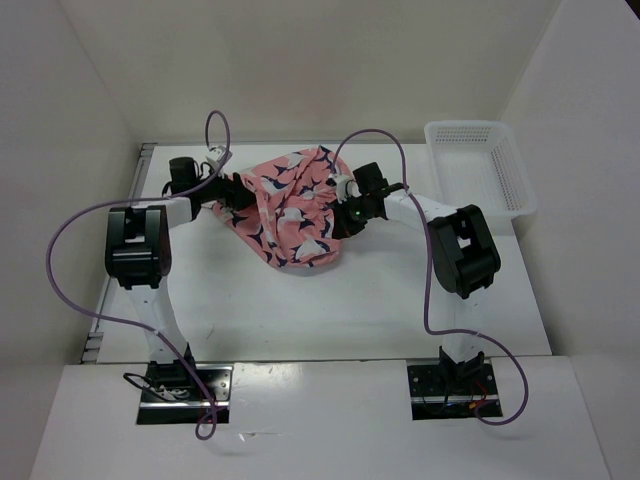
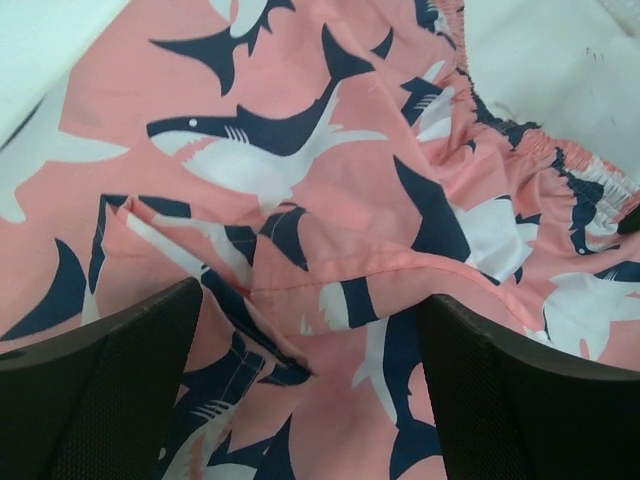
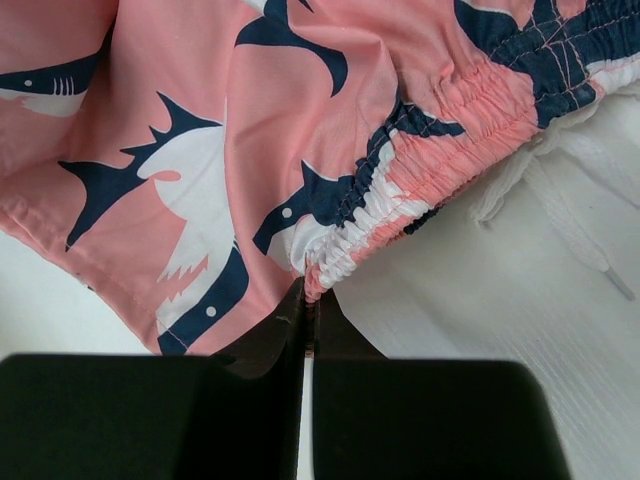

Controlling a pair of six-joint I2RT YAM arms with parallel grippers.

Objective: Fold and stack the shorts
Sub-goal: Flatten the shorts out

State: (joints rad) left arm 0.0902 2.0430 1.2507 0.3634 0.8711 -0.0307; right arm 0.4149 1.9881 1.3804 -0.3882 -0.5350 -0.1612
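The salmon-pink shorts (image 1: pixel 290 215) with navy and white shark shapes lie bunched at the middle back of the table, between both grippers. My left gripper (image 1: pixel 232 198) is at their left edge. In the left wrist view its fingers (image 2: pixel 100 390) stand wide apart over rumpled fabric (image 2: pixel 300 150), so it is open. My right gripper (image 1: pixel 342 205) is at the shorts' right edge. In the right wrist view it (image 3: pixel 312 300) is shut on the gathered elastic waistband (image 3: pixel 440 110), with pink cloth (image 3: pixel 200 150) spreading to the left.
A white mesh basket (image 1: pixel 478 165) stands at the back right of the white table (image 1: pixel 330 310). A white drawstring (image 3: pixel 560 200) trails from the waistband. White walls close in the back and sides. Purple cables loop over both arms.
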